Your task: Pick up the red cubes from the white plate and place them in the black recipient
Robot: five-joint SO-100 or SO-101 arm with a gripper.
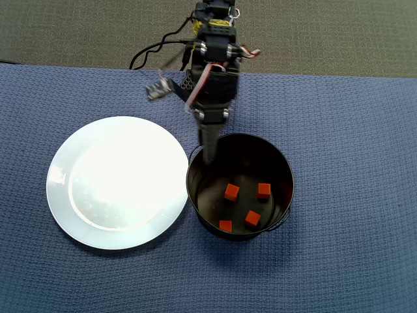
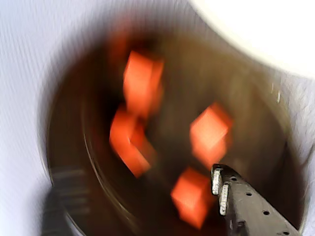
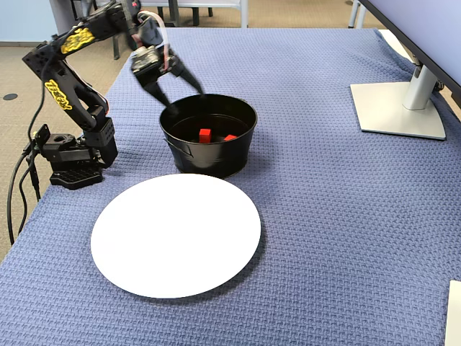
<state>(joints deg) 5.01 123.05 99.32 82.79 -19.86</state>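
Four small orange-red matte cubes (image 1: 245, 207) are seen lying apart on the flat bottom of the round black metal pot (image 1: 285, 166). Beside the pot, on the blue woven cloth covering the counter (image 1: 352, 130), the large glossy white plate (image 1: 117, 181) is left bare. Above the pot's rim, the black fingers (image 3: 178, 89) are spread apart, with nothing held between them.

I see four orange-red cubes (image 1: 232, 191) below my black gripper (image 3: 180, 90), inside the black pot (image 1: 281, 171). Beside it sits a plain glossy white plate (image 1: 117, 181). The cloth (image 1: 352, 130) under both is blue, waffle-textured.
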